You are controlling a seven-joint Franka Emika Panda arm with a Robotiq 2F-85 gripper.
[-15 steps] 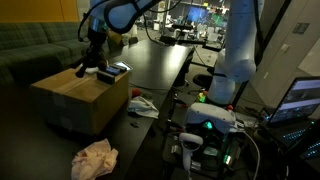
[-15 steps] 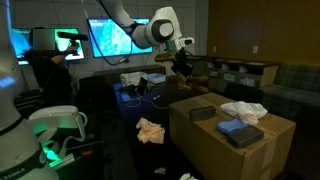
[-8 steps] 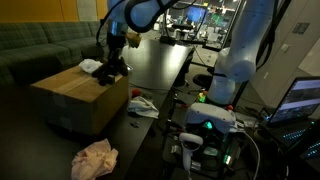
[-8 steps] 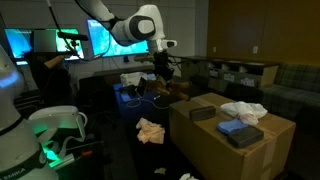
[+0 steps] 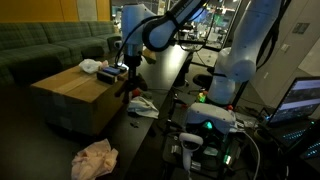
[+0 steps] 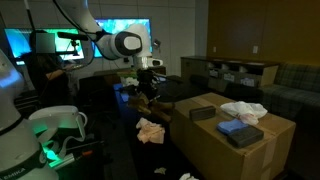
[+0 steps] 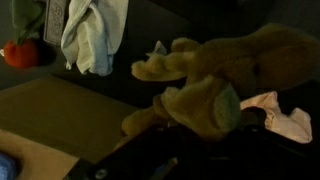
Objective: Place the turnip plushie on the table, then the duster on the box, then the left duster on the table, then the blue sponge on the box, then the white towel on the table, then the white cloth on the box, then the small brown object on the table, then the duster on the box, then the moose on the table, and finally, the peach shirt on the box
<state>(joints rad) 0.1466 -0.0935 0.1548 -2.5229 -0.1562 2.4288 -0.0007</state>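
While the end effector (image 6: 147,86) clamps it, the moose (image 7: 250,60) looks dark brown and tan.

I'm watching the box (image 5: 75,100) standing on the table just beside the jaws, carrying the white cloth (image 5: 90,66) and the blue sponge (image 5: 113,72) on its top. The table (image 5: 165,65) is running along on the jaws' other side. The peach shirt (image 5: 95,158) is lying on the table, well apart from the jaws.
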